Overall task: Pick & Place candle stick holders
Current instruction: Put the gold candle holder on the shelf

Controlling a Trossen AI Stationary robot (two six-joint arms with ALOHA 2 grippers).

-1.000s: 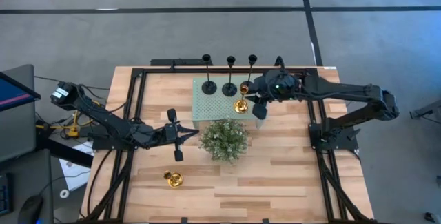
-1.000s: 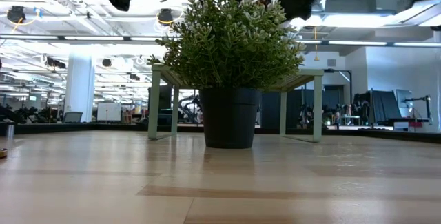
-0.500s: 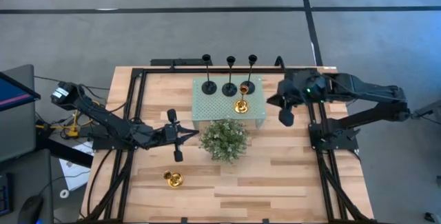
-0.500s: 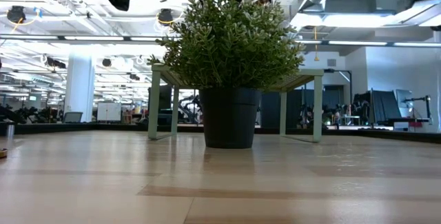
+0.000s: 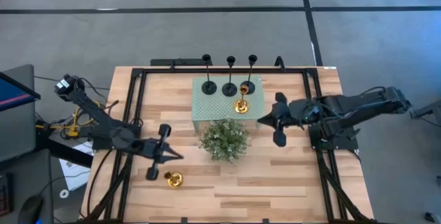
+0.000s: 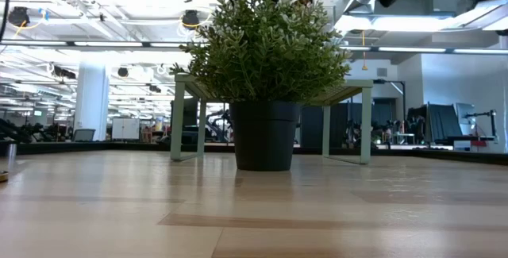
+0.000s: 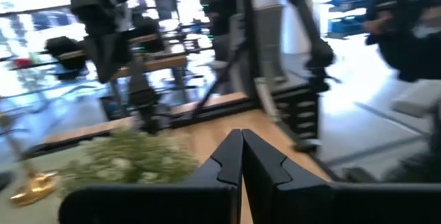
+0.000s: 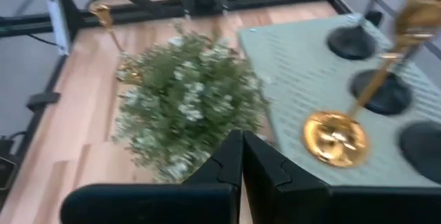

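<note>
Four candle stick holders [image 5: 229, 86] stand on the green perforated stand [image 5: 207, 107]; one gold holder [image 5: 172, 178] remains on the table [image 5: 275, 176]. I move the left gripper [image 5: 160, 154] high above the table, fingers pressed together. The right gripper [image 5: 278, 119] moves high up to the right of the plant [image 5: 224, 138], fingers likewise together, holding nothing.

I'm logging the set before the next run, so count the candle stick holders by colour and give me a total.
Black candle stick holders: 3, at and, all on the green stand.
Gold candle stick holders: 2, one on the stand, one on the table.
Total: 5
</note>
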